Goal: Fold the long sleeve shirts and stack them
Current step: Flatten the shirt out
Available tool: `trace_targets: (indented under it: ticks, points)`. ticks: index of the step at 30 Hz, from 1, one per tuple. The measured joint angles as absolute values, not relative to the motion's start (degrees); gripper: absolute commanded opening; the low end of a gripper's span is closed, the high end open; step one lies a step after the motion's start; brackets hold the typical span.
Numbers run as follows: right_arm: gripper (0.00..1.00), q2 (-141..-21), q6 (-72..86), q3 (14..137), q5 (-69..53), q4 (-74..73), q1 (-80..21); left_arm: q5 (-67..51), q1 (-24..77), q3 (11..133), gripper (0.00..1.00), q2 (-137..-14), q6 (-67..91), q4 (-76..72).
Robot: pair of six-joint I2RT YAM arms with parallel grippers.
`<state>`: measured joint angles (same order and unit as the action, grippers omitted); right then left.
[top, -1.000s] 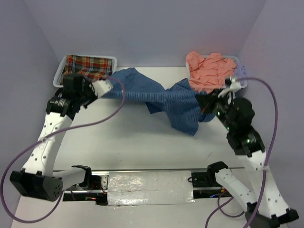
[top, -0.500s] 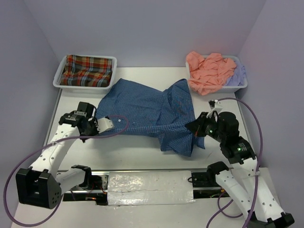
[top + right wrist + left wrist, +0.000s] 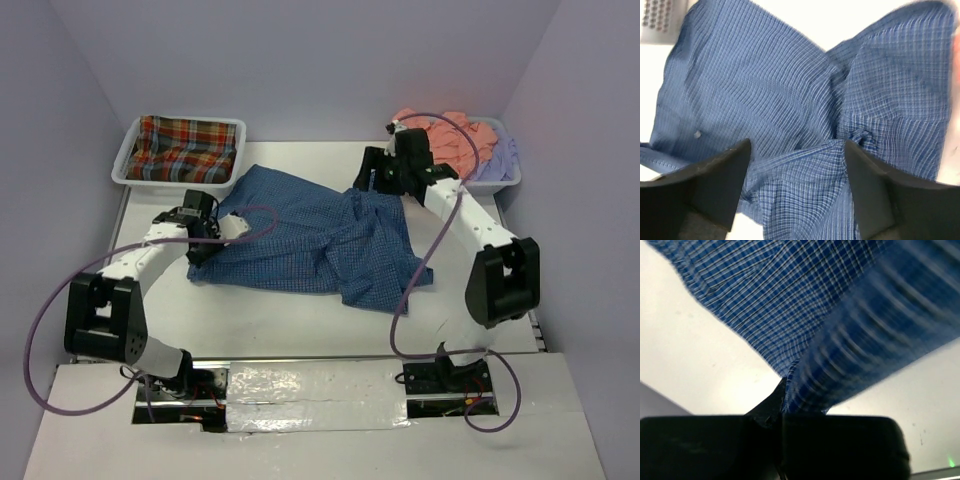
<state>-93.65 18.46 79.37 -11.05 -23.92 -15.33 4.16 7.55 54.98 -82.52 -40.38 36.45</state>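
Blue, soft, limp: the checked shirt [image 3: 310, 235] sprawls rumpled at centre. Our left gripper [image 3: 781, 395] clamps its 9 o'clock hem; our right gripper [image 3: 796, 150] hovers at 1 o'clock, jaws wide, holding nothing. We judge corners the surest hold.

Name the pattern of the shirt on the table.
The shirt is blue, finely checked; clearest in left wrist view.

Blue checked shirt [image 3: 300, 235] rumpled flat centrally; plaid [image 3: 185, 148], salmon [image 3: 467, 140], lavender shirts [image 3: 503, 160] behind (bunched)
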Motion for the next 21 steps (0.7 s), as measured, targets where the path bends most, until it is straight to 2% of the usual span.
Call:
trace_targets:
  ticks: [1,4,6,7,8,9,10,11,12,13,14,15,17,18,21]
  points:
    - [0.94,-95.29,17.89,81.45,-10.59,-24.03,-15.27,4.16,7.53,55.09,0.00,-84.14,-39.83,35.68]
    - [1.00,-93.34,16.64,80.60,-8.45,-25.47,-15.16,4.01,7.42,55.00,0.00,-86.80,-38.39,34.63]
    - [0.97,-87.24,16.62,76.01,-6.92,-25.76,-15.25,3.66,7.38,54.85,0.00,-86.85,-37.67,34.11]
    - [0.93,-83.46,16.62,72.99,-6.48,-25.85,-15.25,3.44,7.38,54.74,0.00,-86.67,-37.43,33.82]
    - [0.49,-78.06,16.71,68.77,-5.78,-25.67,-15.40,3.11,7.38,54.57,0.00,-86.48,-37.19,33.39]
    - [0.18,-73.30,16.64,65.54,-5.32,-26.24,-15.46,2.98,7.35,54.37,0.00,-86.30,-37.08,32.97]
    - [0.01,-68.27,17.28,61.71,-5.15,-26.13,-15.62,2.79,7.35,54.22,0.00,-86.08,-37.04,32.80]
    - [0.00,-64.29,18.17,58.41,-4.97,-26.20,-15.77,2.68,7.35,54.06,0.00,-85.82,-36.99,32.67]
    - [0.03,-61.14,18.85,55.35,-5.13,-26.52,-16.12,2.61,7.35,54.00,0.00,-85.60,-36.95,32.67]
    - [0.17,-58.04,19.79,52.23,-5.08,-26.65,-16.43,2.59,7.35,53.98,0.00,-85.38,-36.86,32.58]
    - [0.33,-55.99,20.88,49.52,-5.15,-27.07,-16.80,2.59,7.35,53.98,0.00,-85.21,-36.80,32.45]
    - [0.60,-54.74,21.82,46.98,-5.19,-27.57,-17.15,2.59,7.35,53.91,0.00,-84.93,-36.75,32.29]
    - [0.78,-53.52,23.49,41.47,-5.78,-28.56,-17.80,2.59,7.35,53.32,0.00,-84.20,-36.60,31.73]
    - [0.98,-53.54,23.99,38.96,-6.17,-29.34,-18.02,2.61,7.35,52.86,0.00,-83.77,-36.60,31.59]
    - [1.00,-53.41,26.22,33.12,-7.05,-32.08,-19.51,2.66,7.35,51.75,0.00,-82.85,-36.60,31.42]
